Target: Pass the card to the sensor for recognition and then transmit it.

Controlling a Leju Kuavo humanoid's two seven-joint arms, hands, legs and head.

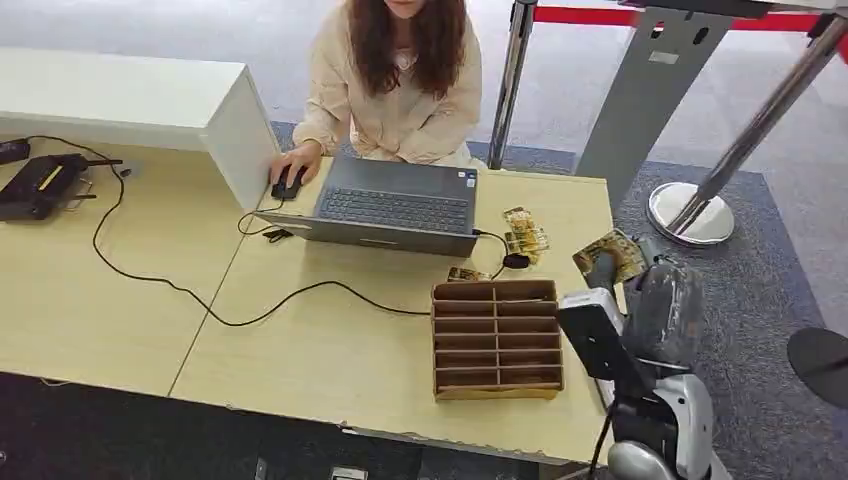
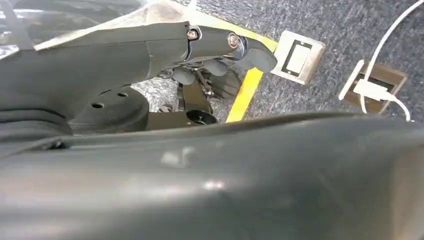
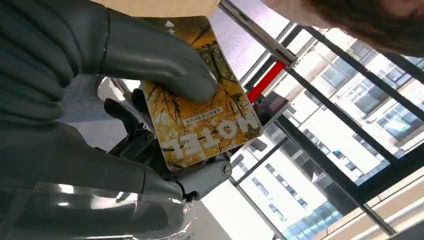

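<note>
The right hand (image 3: 115, 100) pinches the card (image 3: 200, 100) between thumb and fingers; the left hand is open and holds nothing.

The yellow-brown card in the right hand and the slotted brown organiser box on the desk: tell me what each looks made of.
Yellow-brown printed card: likely glossy plastic, thin, stiff and flat under the right hand's thumb. Slotted brown organiser box: probably wood or fibreboard, matte brown with thin flat dividers; grain too small to tell.

Open laptop (image 1: 395, 205), black mouse (image 1: 287, 184) (under a person's hand (image 1: 296, 160)), wooden divided organizer (image 1: 496, 338)
</note>
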